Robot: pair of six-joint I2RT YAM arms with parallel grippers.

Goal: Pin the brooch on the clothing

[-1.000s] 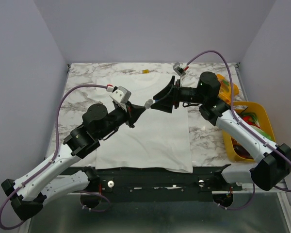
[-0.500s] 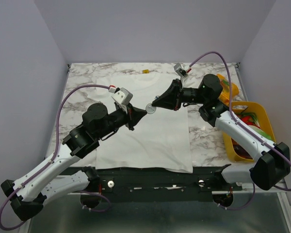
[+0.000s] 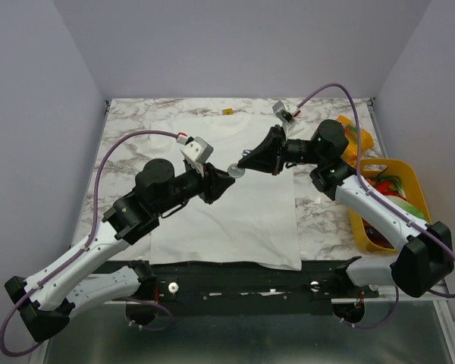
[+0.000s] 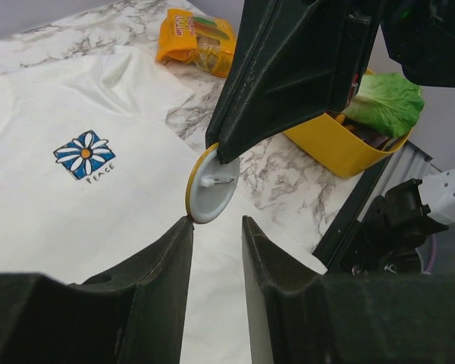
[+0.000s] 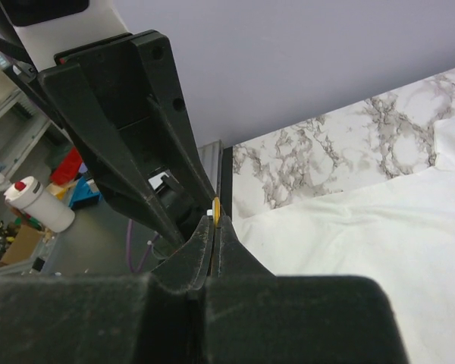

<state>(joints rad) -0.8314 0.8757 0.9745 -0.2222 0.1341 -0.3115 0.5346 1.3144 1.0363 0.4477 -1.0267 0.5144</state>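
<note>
The brooch (image 3: 233, 171) is a small round disc with a yellow rim and a white back carrying a pin bar (image 4: 211, 186). It hangs in the air above the clothing (image 3: 243, 220), a white T-shirt spread flat on the table. My right gripper (image 3: 243, 161) is shut on the disc's upper edge, and only a yellow sliver of the brooch (image 5: 216, 206) shows above the right gripper (image 5: 214, 221). My left gripper (image 4: 216, 221) stands open just below the disc, its left fingertip at the rim. The flower emblem (image 4: 84, 154) lies behind the disc.
A yellow bin (image 3: 409, 182) with vegetables stands at the right edge, with an orange snack packet (image 3: 360, 136) behind it. A small yellow piece (image 3: 227, 111) lies by the shirt's collar. The table's front rail (image 3: 235, 277) runs below the hem.
My right gripper has closed on the brooch's edge. My left gripper has opened and let go of it, and the left arm has shifted slightly right.
</note>
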